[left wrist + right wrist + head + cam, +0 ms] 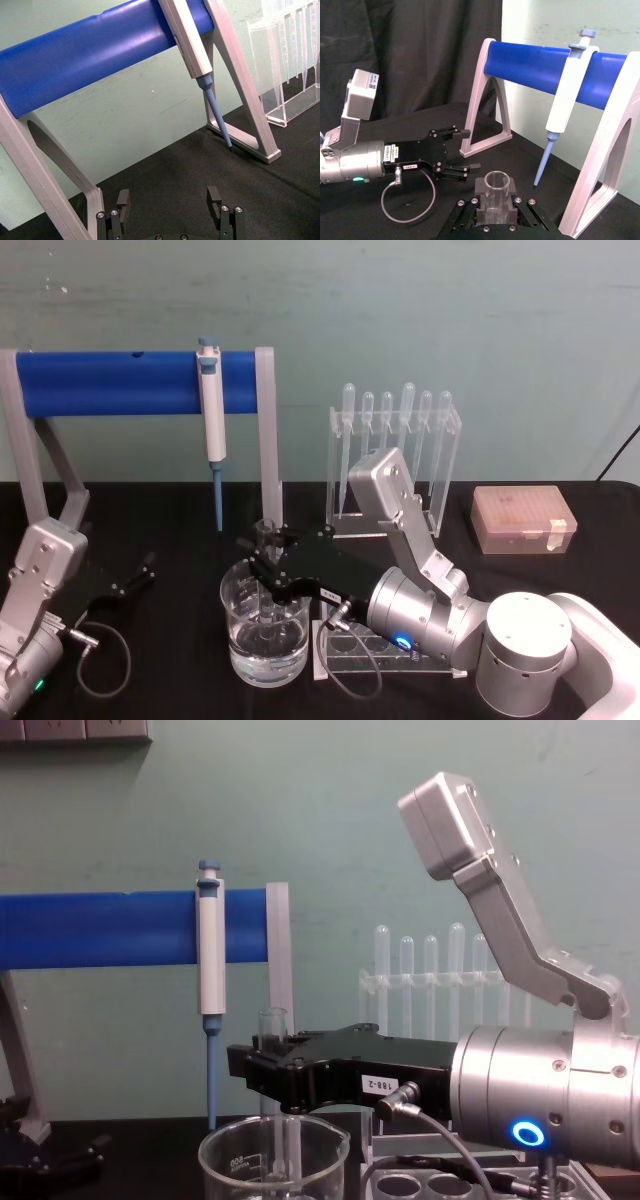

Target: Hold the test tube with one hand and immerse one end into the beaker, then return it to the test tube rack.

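Right gripper (268,562) is clamped on the test tube (273,1025) just below its rim, holding it upright over the beaker (232,1160). The tube's lower part is already inside the glass wall, though I cannot quite tell whether the round end reaches the water. Best to lower straight down the middle, clear of wall and spout, then lift fully out before swinging to the rack (345,648). Left gripper (140,575) sits parked at the left, fingers spread.

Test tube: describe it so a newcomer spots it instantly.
Before the blue bar stand's right leg sits the glass beaker. The test tube stands upright in it, gripped by the right claw. Unlike the bulb-topped pipettes behind, it is plain clear glass, open-rimmed.
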You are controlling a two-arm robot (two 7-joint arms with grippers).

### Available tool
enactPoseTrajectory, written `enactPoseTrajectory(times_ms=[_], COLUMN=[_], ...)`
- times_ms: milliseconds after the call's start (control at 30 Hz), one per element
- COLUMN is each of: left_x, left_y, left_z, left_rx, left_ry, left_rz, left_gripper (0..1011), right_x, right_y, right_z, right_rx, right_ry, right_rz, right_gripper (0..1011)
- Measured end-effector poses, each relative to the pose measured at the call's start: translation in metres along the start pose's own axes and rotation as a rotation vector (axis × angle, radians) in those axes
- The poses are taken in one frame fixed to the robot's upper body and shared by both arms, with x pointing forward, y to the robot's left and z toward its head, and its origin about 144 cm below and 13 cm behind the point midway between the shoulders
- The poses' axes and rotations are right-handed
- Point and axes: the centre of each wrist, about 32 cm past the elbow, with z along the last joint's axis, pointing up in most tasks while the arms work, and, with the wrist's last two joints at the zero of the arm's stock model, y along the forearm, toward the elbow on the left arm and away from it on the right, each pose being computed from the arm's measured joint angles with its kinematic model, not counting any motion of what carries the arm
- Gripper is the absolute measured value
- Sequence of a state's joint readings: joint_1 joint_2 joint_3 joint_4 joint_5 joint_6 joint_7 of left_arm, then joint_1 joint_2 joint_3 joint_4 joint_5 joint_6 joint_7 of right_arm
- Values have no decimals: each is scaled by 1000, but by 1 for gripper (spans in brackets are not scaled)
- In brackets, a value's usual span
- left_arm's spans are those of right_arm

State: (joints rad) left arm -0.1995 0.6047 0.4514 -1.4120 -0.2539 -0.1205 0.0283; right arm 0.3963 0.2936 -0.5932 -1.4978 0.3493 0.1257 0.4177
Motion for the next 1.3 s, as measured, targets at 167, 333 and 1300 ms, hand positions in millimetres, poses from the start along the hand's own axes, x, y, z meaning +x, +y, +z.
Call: enactPoseTrajectory(times_ms=[167, 333, 1300], left_x=[0, 0, 0], left_y=[0, 0, 0], left_z=[0, 0, 0], left_rx=[0, 0, 0], left_ry=[0, 0, 0], left_rz=[0, 0, 0], left_gripper=[1000, 1000, 1000], right_x=[0, 0, 0], right_y=[0, 0, 0], right_z=[0, 0, 0], right_rx=[0, 0, 0], right_ry=[0, 0, 0], right_rz=[0, 0, 0], right_gripper=[225, 224, 225])
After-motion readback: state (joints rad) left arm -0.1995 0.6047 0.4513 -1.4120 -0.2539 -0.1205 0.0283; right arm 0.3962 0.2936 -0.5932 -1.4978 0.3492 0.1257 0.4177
